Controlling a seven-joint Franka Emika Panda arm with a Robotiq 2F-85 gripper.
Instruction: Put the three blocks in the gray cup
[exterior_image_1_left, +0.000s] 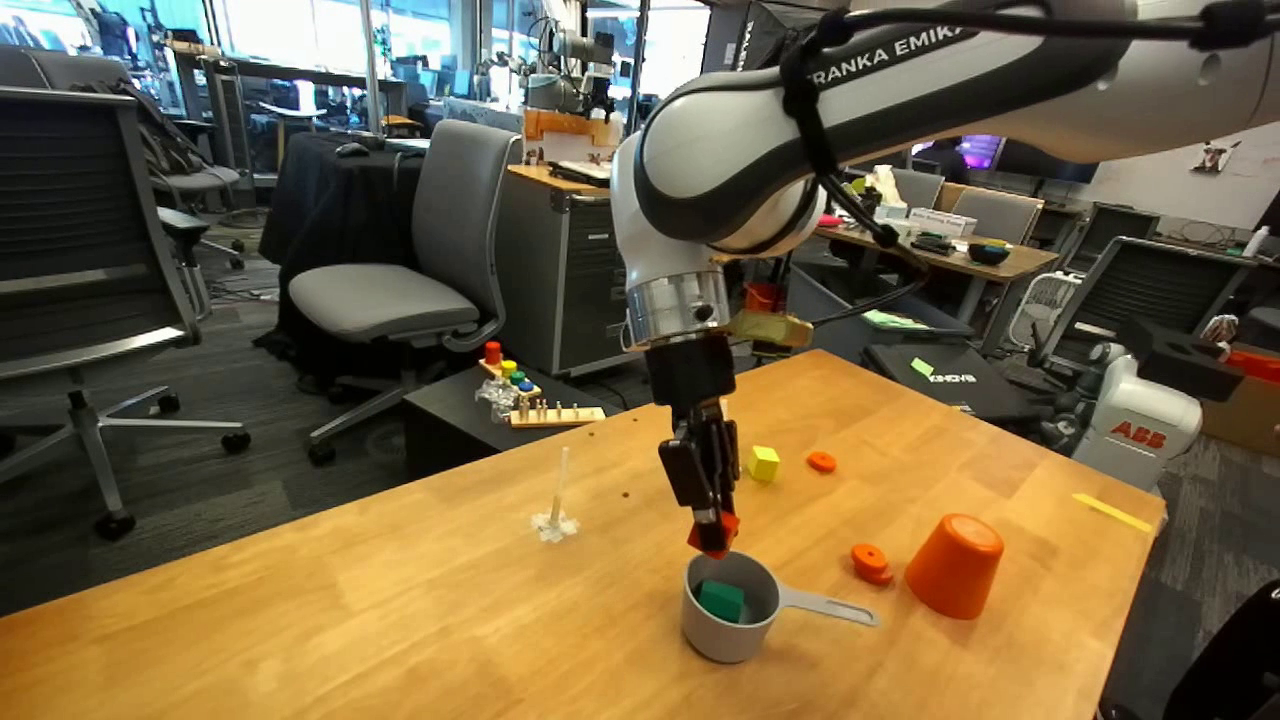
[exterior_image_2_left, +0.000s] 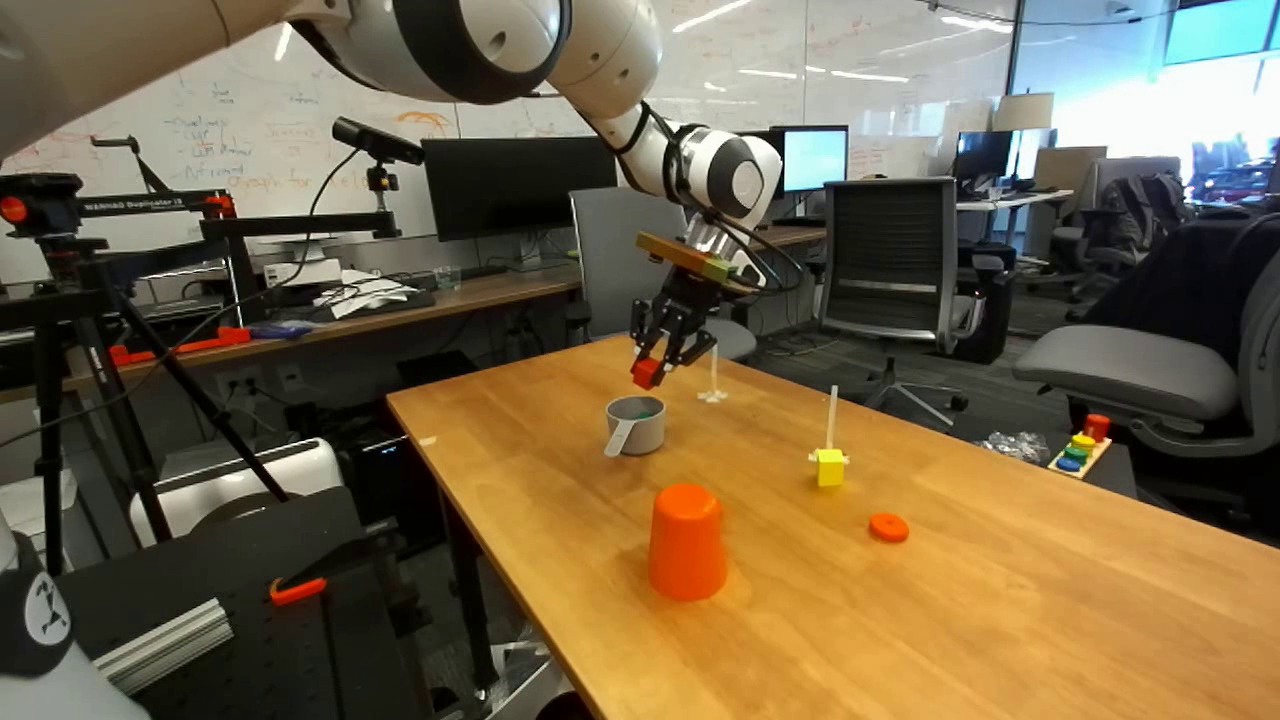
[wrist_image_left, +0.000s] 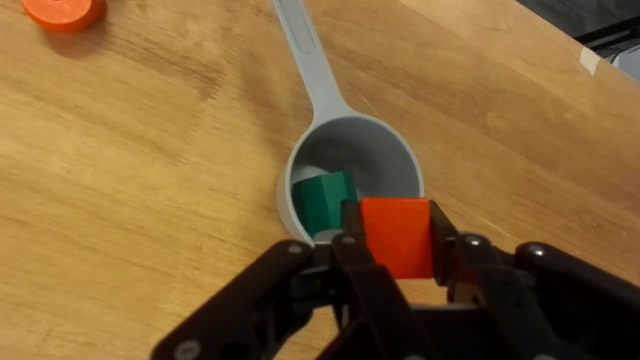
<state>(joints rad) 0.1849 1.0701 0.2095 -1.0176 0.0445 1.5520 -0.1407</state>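
Pincer: the pincer (wrist_image_left: 396, 235) grasps the red-orange block (exterior_image_2_left: 646, 373); the wrist view shows a fingertip pressed to either side of it.
Red-orange block: held above the gray cup (exterior_image_1_left: 722, 645), apart from the rim in an exterior view; in the wrist view it covers part of the rim. Whether it lies squarely over the mouth cannot be told.
Gray cup: upright on the bench (exterior_image_1_left: 400, 600). Its handle (exterior_image_1_left: 830, 605) appears at full length in both exterior views; the wrist view cuts off the tip.
Green block: inside the gray cup, near the wall. The wrist view shows the green block (wrist_image_left: 325, 200) plainly; in an exterior view it reduces to a green sliver (exterior_image_2_left: 641, 414) within the mouth.
Yellow block: the yellow block (exterior_image_1_left: 764, 464) rests on the bench, well apart from the gray cup; shown in the exterior views only.
Upright sticks: the sticks (exterior_image_2_left: 832, 415) number two in an exterior view, the nearer partly behind the yellow block, contact undetermined. The exterior views differ in count, two against one.
Orange cup-shaped object: the orange cup-shaped object (exterior_image_1_left: 955, 570) stands narrow end up in both exterior views.
Orange pieces: an exterior view shows two overlapping orange pieces (exterior_image_1_left: 869, 559) just beside that object; an orange disc (exterior_image_2_left: 888, 527) lies apart in both exterior views.
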